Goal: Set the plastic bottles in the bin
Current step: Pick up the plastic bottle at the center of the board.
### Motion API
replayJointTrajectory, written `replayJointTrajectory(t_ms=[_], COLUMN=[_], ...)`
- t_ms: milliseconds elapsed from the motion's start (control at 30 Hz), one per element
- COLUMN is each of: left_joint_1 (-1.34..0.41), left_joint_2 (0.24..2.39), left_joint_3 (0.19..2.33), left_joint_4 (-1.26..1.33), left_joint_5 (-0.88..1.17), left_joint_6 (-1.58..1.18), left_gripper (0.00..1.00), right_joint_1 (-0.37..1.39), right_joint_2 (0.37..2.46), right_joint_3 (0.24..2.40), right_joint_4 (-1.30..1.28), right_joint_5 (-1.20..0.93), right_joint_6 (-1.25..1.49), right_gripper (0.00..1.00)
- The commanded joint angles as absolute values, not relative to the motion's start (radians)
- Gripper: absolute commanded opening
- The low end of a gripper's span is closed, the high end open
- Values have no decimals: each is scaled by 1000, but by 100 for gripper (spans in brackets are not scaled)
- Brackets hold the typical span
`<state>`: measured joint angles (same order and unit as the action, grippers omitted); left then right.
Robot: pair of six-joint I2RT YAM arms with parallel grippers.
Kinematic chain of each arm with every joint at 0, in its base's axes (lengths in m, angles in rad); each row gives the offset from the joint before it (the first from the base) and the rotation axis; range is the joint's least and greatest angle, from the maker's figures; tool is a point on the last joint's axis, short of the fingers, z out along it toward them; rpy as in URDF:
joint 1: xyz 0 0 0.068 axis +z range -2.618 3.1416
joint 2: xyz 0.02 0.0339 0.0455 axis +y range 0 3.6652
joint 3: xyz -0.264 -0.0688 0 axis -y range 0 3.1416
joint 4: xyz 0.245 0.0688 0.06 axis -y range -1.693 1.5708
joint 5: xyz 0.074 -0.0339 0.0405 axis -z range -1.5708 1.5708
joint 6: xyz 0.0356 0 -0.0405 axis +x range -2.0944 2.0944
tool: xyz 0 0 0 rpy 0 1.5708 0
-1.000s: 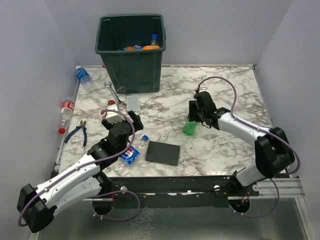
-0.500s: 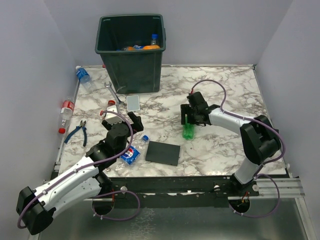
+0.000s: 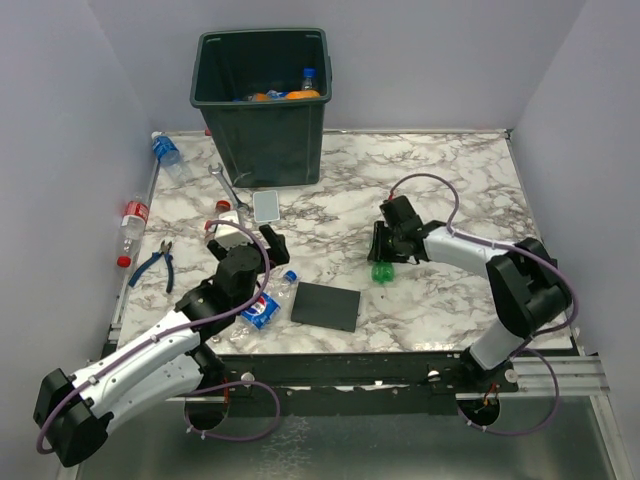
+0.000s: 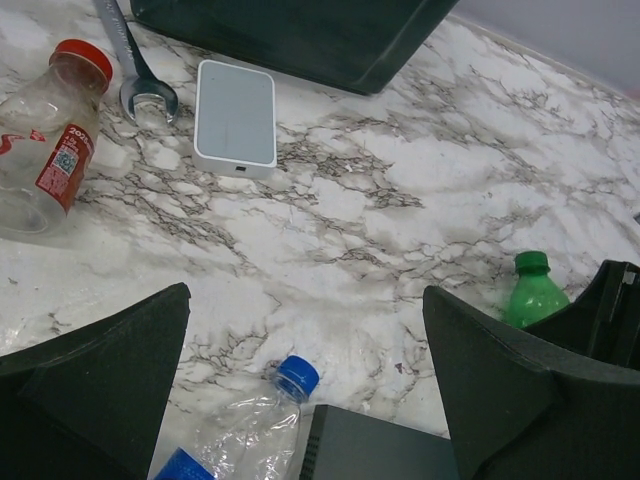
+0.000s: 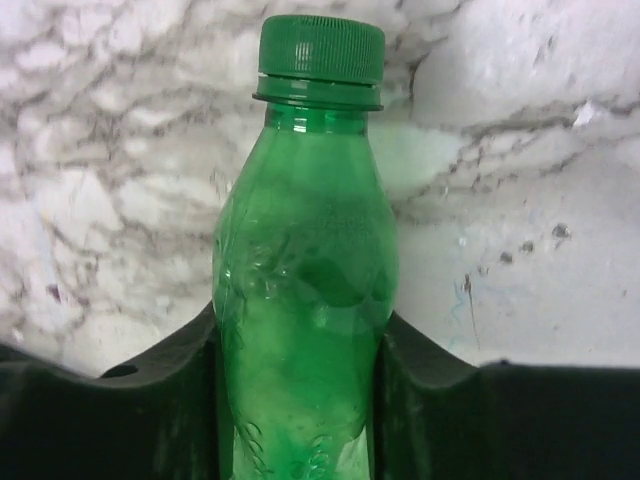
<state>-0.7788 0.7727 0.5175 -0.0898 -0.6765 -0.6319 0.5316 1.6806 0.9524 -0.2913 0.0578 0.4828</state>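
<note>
My right gripper (image 3: 386,252) (image 5: 300,345) is shut on a green plastic bottle (image 3: 383,271) (image 5: 305,300) at the middle of the marble table; its fingers press both sides of the body and the green cap sticks out past them. The same green bottle (image 4: 535,292) shows in the left wrist view. My left gripper (image 3: 244,243) (image 4: 310,400) stands wide open above a crushed blue-capped Pepsi bottle (image 3: 265,302) (image 4: 250,425), holding nothing. A red-capped bottle (image 3: 222,214) (image 4: 55,130) lies beside it. The dark green bin (image 3: 262,105) stands at the back with bottles inside.
A blue-label bottle (image 3: 165,152) and a red-label bottle (image 3: 130,226) lie off the table's left edge. Pliers (image 3: 155,264), a wrench (image 3: 228,185) (image 4: 135,60), a white box (image 3: 265,206) (image 4: 235,118) and a flat black plate (image 3: 326,305) (image 4: 385,450) lie around the left arm.
My right gripper has dropped lower around the green bottle and closed on its body. The left arm has barely moved.
</note>
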Motion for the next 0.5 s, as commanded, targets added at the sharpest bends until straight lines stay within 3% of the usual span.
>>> replayJointTrajectory(t_ms=[0,267,467], left_joint_1=[-775,-771,-764], left_joint_2=[787,876,1064], left_joint_3=[557,725,923], left_joint_4=[-64,147,341], left_joint_5=[-612,-247,198], left_joint_6=[-616,-496,-572], left_gripper=[99,99,99], right_joint_1=[544,596,600], right_joint_2=[1507,933,694], right_joint_3=[818,556,460], right_joint_4=[-195,173,262], right_joint_5=[-34,-344,-440], right_joint_6=[441,307,373], right_gripper=[30,27,26])
